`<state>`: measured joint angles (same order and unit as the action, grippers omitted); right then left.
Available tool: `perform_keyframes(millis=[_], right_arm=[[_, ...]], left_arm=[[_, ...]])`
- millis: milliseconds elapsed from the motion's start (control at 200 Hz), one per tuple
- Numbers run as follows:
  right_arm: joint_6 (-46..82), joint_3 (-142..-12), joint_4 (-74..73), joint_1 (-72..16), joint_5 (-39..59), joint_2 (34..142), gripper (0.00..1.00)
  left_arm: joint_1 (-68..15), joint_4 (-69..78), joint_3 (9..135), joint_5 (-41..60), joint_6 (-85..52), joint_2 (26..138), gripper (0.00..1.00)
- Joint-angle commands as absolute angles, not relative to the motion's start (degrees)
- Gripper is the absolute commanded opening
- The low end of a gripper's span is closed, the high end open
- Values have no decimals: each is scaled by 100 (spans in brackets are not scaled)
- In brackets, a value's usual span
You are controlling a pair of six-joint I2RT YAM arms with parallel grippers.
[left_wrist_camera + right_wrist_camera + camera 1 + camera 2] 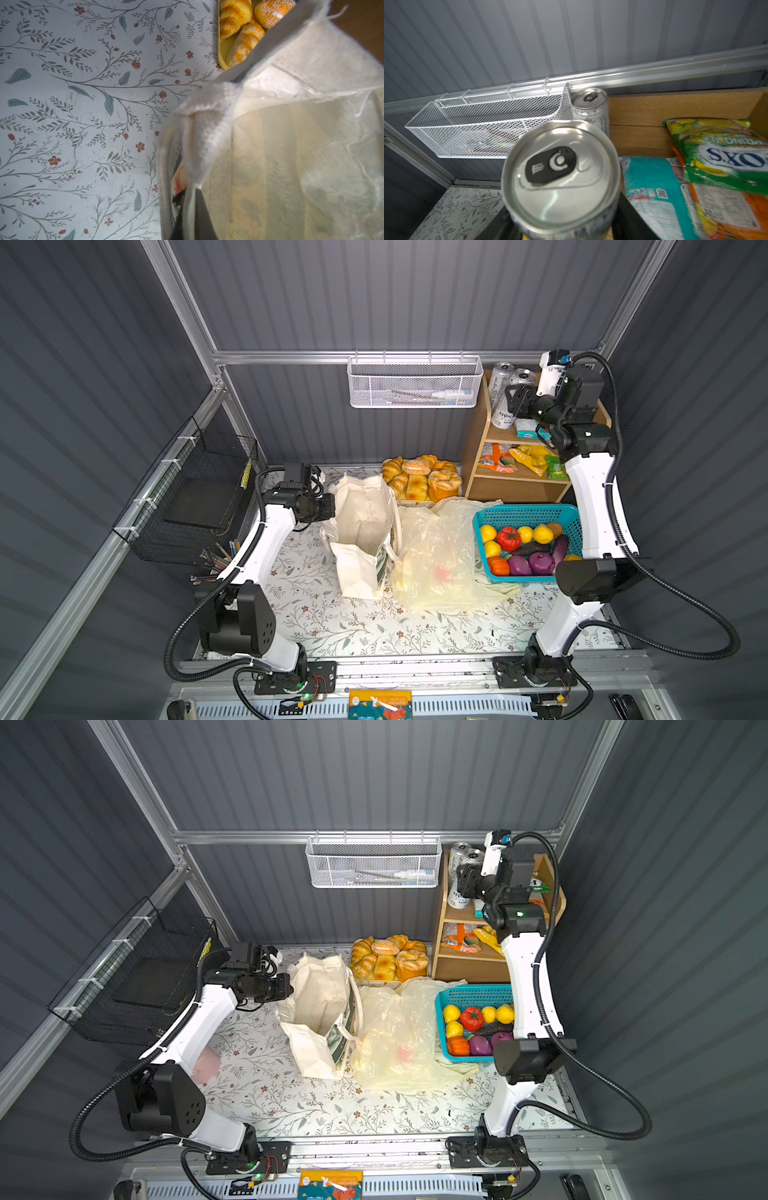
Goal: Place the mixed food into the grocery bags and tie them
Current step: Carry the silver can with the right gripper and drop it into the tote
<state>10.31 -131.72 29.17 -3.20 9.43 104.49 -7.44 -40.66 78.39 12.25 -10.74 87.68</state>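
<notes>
Pickup of a drink is in hand: the right gripper (pixel 564 226) clamps the white Monster can (pixel 560 176) on the wooden shelf (pixel 478 448), top tier, upper right in both top views. The left gripper (pixel 330 508) pinches the canvas tote (pixel 365 526) by its rim. Next, probably: lift clear of the neighbouring can (pixel 589 108), then carry it to the white wire basket.

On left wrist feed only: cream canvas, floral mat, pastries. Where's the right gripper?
Observer: At the wooden shelf unit's top tier; the right gripper has its fingers against both sides of a tall white drink can.
Operator: Other bag?
Observer: A thin pale-yellow plastic bag lies on the table between the cream canvas tote and the teal lattice basket.
Operator: Basket contents?
Observer: Full of toy fruits and vegetables.
</notes>
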Motion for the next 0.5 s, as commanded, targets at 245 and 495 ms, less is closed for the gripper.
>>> perform_keyframes(millis=[245, 495], right_arm=[[781, -12905, 2510, -1697, 1248, 9620, 0], [1034, -12168, 2021, -3068, 1161, 9746, 0]], left_arm=[[-773, -4432, 7857, 1339, -923, 8828, 0], [-773, -4430, 7821, 1384, -932, 8789, 0]])
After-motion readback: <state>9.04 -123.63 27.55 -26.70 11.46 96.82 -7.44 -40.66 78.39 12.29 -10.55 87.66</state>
